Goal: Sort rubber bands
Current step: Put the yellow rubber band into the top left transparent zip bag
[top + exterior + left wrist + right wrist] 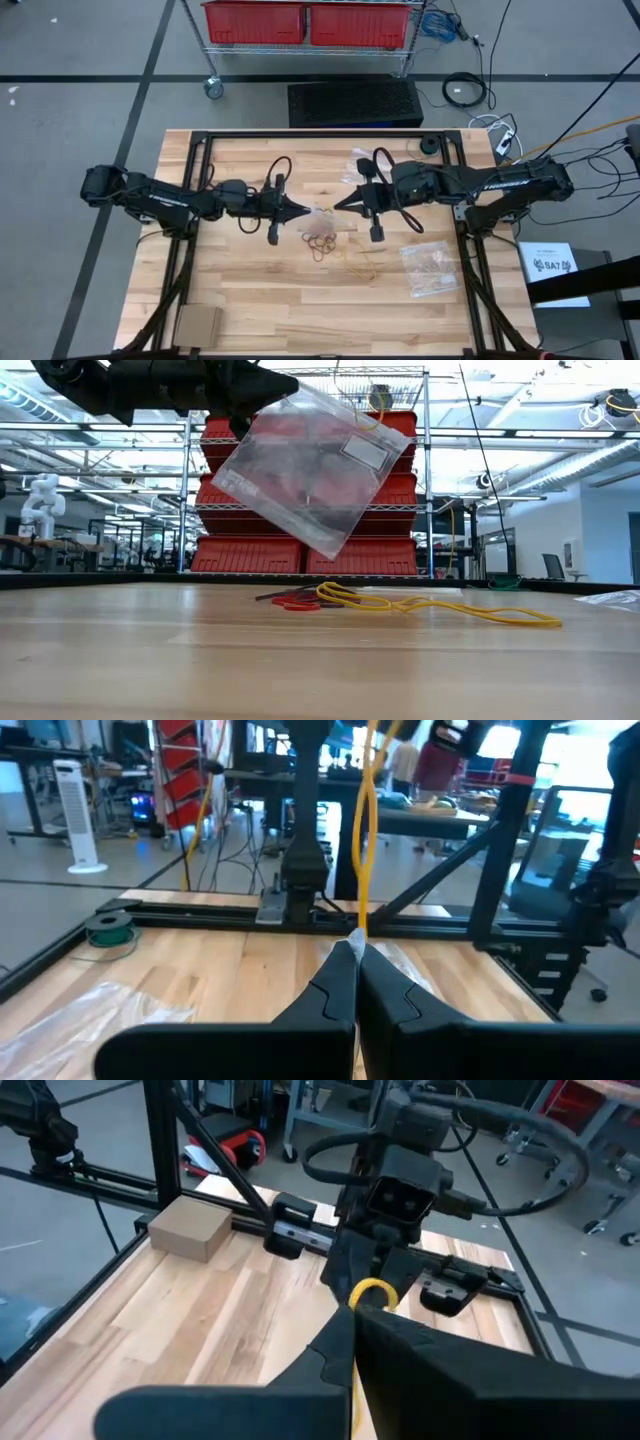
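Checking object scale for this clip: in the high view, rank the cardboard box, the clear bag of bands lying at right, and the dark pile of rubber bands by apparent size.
1. clear bag of bands, largest footprint.
2. cardboard box, a little smaller; the gap is narrow, so treat this ranking loosely.
3. dark pile of rubber bands, clearly smallest.

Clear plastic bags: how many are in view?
3: one clear plastic bag lifted over mid-table, one lying toward the right side, one near the far edge. Others may be hidden.
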